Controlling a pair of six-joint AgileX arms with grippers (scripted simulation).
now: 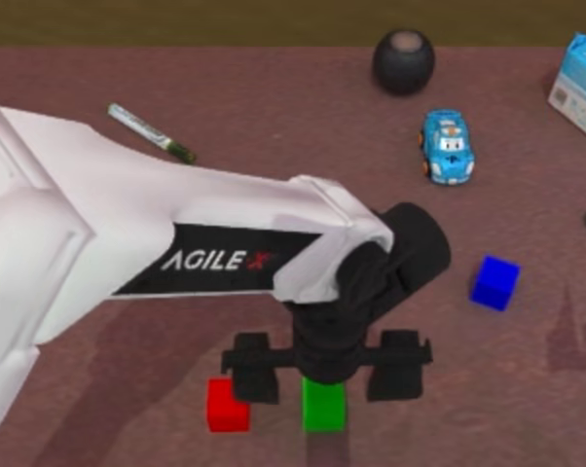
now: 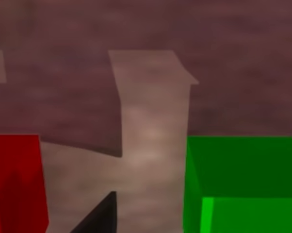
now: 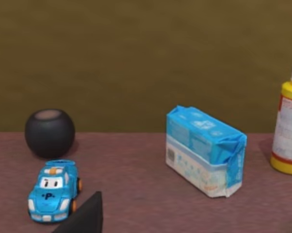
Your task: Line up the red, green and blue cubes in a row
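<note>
My left gripper [image 1: 327, 375] hangs open over the table's near edge, its two black fingers spread wide. The green cube [image 1: 324, 405] sits on the table between them and a little in front, touching neither. Just left of the left finger stands the red cube [image 1: 226, 405], a small gap from the green one. In the left wrist view the red cube [image 2: 15, 182] and green cube [image 2: 243, 184] flank one dark fingertip [image 2: 101, 219]. The blue cube [image 1: 494, 282] lies apart, farther back on the right. My right arm is outside the top view; one fingertip [image 3: 90, 218] shows.
At the back stand a black round ball-like object [image 1: 404, 60], a light-blue toy car [image 1: 447, 146] and a pale-blue pack [image 1: 583, 83]. A pen [image 1: 152, 133] lies at the back left. A yellow bottle [image 3: 287, 124] stands beside the pack.
</note>
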